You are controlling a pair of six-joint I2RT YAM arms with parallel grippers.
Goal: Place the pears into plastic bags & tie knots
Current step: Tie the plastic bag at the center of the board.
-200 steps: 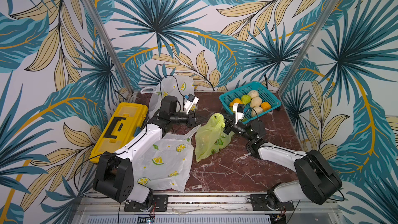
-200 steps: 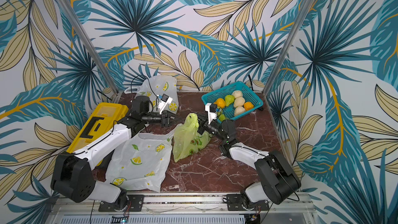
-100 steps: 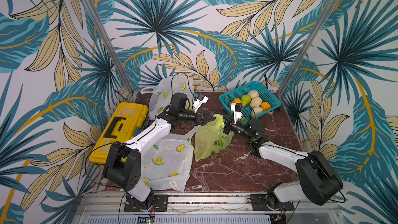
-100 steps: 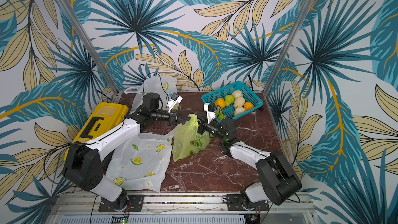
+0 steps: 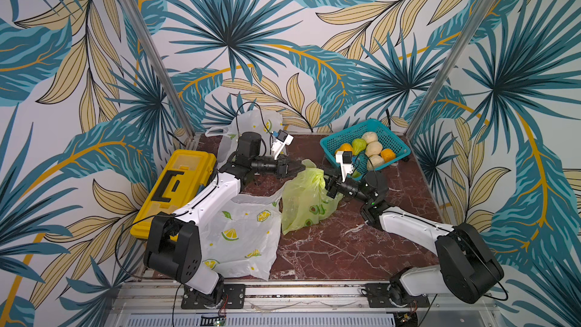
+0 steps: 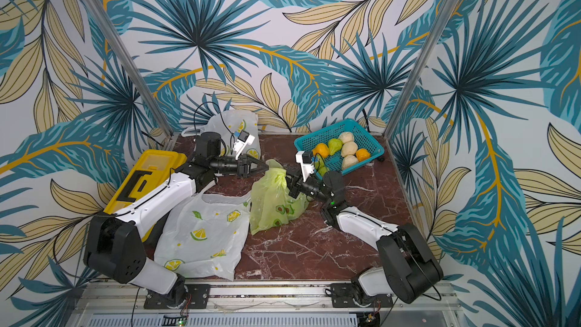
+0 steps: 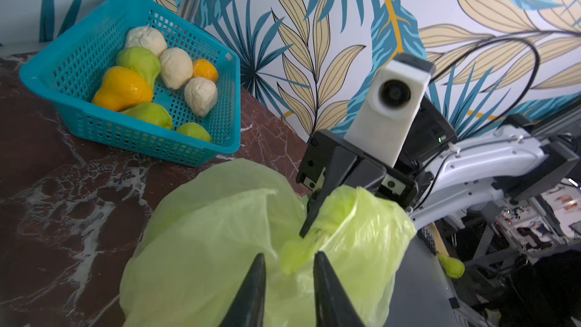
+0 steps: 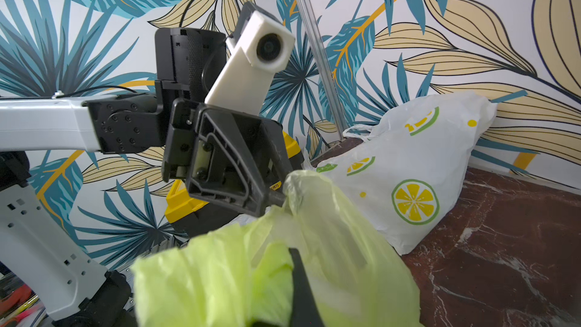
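Now poising the left gripper (image 5: 298, 166) with jaws parted at the mid-table light green bag (image 5: 301, 206), pinching its handle tight in the right gripper (image 5: 328, 182), likely for knotting, leaving remaining pears (image 5: 371, 149) in the teal basket (image 5: 349, 132).

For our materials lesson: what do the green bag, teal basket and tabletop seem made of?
Green bag: thin plastic film, translucent, crinkled. Teal basket: rigid moulded plastic, mesh walls, slightly glossy. Tabletop: looks like polished dark red marble, white veins; possibly a printed imitation.
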